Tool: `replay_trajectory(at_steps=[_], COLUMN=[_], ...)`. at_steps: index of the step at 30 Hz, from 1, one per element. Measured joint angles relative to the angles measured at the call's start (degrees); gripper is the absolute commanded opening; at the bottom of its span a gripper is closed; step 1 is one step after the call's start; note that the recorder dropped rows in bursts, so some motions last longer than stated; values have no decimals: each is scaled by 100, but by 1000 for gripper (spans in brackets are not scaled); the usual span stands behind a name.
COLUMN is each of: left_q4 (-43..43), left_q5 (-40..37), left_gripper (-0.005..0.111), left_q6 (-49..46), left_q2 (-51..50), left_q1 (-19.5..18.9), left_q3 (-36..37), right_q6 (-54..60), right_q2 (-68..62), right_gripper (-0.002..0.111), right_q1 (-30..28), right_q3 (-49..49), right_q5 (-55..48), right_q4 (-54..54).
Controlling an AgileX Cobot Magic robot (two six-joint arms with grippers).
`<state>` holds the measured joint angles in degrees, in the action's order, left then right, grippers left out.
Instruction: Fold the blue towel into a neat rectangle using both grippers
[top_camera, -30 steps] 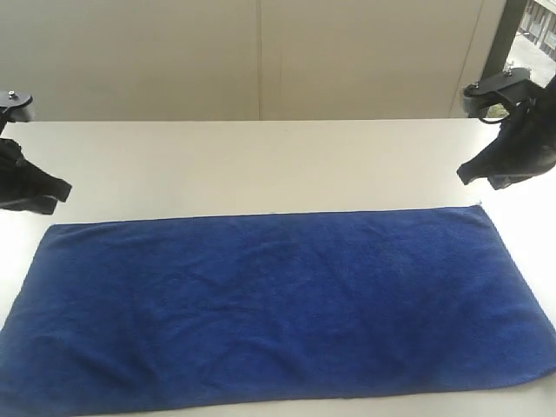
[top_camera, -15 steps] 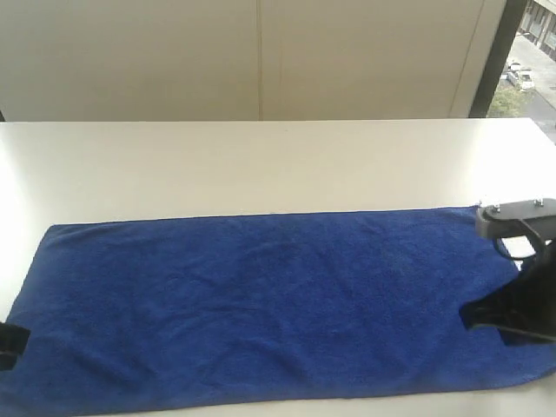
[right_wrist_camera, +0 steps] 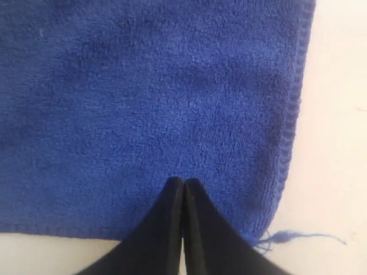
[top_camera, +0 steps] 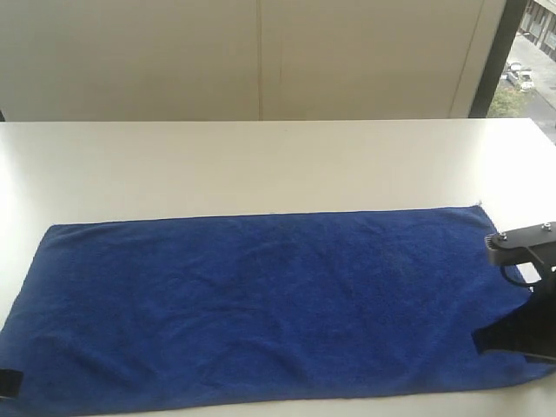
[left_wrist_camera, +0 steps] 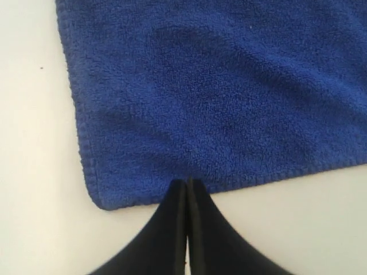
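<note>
The blue towel (top_camera: 269, 304) lies flat and spread wide on the white table (top_camera: 261, 161), long side running left to right. My right gripper (top_camera: 480, 340) hovers over the towel's near right corner. In the right wrist view its jaws (right_wrist_camera: 183, 183) are pressed together with nothing between them, just inside the hem by a loose blue thread (right_wrist_camera: 298, 235). My left gripper (top_camera: 9, 382) shows only as a black sliver at the near left corner. In the left wrist view it (left_wrist_camera: 187, 183) is shut and empty, its tips at the towel's (left_wrist_camera: 218, 97) near hem beside the rounded corner.
A cream wall (top_camera: 261, 56) stands behind the table. A dark window frame (top_camera: 495, 56) rises at the back right. Bare tabletop lies beyond the towel's far edge, and a narrow strip of table shows in front of its near edge.
Both grippers have come from the far side of the table down to the towel's near corners. The left one has slid almost out of the exterior view. The towel has not moved.
</note>
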<state>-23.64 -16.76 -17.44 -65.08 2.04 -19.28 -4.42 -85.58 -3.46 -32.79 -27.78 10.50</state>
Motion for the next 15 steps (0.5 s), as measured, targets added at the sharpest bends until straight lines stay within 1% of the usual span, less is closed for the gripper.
replay_trajectory(at_steps=[4, 8, 11, 15], left_q4=[122, 563, 938, 1087], left_q5=[73, 89, 99, 99], left_gripper=[0, 0, 0, 0], left_q6=[12, 48, 48, 63], left_q2=[0, -16, -182, -487], left_q1=[0, 0, 0, 0], left_q3=[0, 0, 0, 0], right_q6=[-42, -52, -52, -52], right_q2=[-215, -307, -354, -354], right_gripper=[0, 0, 0, 0], right_q1=[0, 0, 0, 0], right_q3=[0, 0, 0, -53], right_q5=[107, 167, 192, 201], right_q4=[89, 156, 266, 305])
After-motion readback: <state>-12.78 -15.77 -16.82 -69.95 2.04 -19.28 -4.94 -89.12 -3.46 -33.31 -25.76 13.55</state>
